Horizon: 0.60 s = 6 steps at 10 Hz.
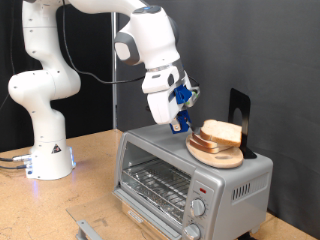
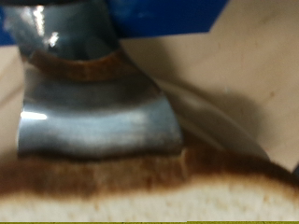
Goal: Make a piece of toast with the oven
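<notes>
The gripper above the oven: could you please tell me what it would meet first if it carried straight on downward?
Probably the piece of toast on the wooden plate; the gripper hangs close beside it, though depth is unclear.

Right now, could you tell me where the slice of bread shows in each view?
Exterior view: slice of bread lies on the wooden plate atop the oven, right of centre.
Wrist view: its brown crust spans the bottom edge.
Shared landmark: the gripper's fingers beside it.
</notes>
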Available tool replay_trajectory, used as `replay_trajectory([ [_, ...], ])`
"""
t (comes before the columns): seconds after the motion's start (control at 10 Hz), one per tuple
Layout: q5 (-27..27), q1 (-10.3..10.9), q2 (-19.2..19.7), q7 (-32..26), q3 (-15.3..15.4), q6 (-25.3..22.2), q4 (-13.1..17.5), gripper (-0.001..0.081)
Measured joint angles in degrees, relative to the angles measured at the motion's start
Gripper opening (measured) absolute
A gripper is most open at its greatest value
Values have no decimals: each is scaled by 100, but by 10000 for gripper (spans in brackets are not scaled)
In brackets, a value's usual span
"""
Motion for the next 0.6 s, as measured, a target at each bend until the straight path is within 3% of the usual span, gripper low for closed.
replay_trajectory([
  [0.2, 328, 21, -52, -327, 0, 203, -114, 325],
  [0.6, 447, 19, -309, -685, -19, 179, -428, 325],
])
